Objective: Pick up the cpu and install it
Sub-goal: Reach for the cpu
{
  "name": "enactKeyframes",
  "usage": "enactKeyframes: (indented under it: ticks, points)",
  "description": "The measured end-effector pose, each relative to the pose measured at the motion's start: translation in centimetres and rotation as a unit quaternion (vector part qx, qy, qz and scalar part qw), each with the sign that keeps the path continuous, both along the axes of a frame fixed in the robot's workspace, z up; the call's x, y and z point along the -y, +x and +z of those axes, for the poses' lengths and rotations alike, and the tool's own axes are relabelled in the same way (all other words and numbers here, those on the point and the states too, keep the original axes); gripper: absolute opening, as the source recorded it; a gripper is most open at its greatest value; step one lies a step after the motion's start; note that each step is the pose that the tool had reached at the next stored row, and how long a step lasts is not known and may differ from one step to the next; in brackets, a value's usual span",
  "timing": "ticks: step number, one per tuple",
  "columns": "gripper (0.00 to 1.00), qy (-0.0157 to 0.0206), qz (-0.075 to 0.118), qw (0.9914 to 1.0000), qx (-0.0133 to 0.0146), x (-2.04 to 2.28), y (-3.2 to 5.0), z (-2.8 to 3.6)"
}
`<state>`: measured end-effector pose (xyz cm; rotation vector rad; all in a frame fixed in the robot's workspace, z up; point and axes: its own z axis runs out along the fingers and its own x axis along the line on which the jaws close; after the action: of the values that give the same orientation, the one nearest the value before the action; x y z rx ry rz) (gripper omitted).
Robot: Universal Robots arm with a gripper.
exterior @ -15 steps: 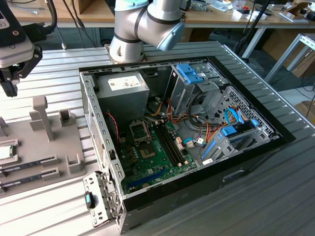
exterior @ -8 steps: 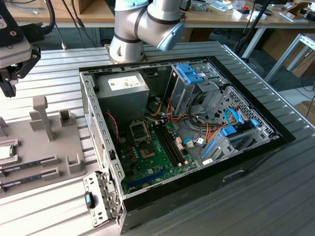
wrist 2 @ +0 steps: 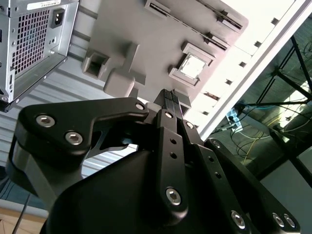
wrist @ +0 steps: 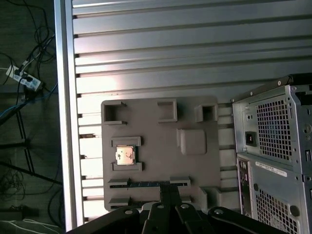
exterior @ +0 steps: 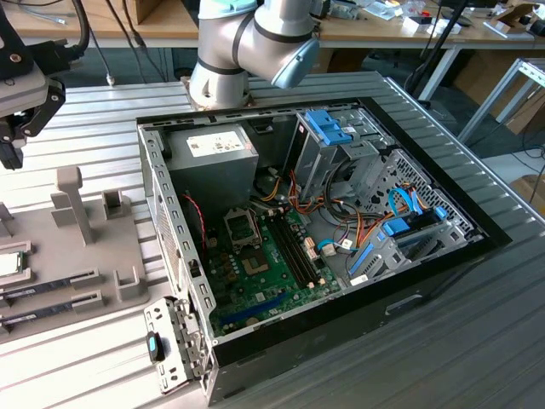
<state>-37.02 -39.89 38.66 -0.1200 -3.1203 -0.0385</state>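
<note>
WORKBENCH: A Universal Robots arm point(exterior: 255, 34) reaches toward the exterior view's left, where a grey parts tray point(exterior: 94, 256) lies beside an open desktop computer case point(exterior: 162, 213) on a ribbed metal bench point(exterior: 477, 341). The gripper point(wrist 2: 170, 97) hangs well above the tray. In the second wrist view its two dark fingers are pressed together with nothing between them, so the jaws are clenched and empty.

The cpu point(wrist: 125, 155), a small square chip with a silver top, lies flat in its own framed pocket on the tray, untouched and well apart from the fingertips. In the exterior view the cpu point(exterior: 8, 264) sits at the extreme left, with two long dark memory sticks point(exterior: 51, 287) lying in slots on the nearer part of the tray.

Inside the case, the cpu socket point(exterior: 241, 228) sits on the green motherboard point(exterior: 272, 273), just near of the grey power supply point(exterior: 217, 153). The socket appears to be empty under its metal frame, though from this distance that cannot be said for certain.

As things lie, the job looks to be at its very start. The chip has not been grasped, so both the pick-up and the installation are not yet done.
</note>
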Motion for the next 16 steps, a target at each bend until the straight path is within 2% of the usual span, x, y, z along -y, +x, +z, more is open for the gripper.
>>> enactKeyframes:
  ticks: [16]
  points:
    - [0.11,0.0,0.0,1.0,0.0001,0.0,-0.86,-0.04]
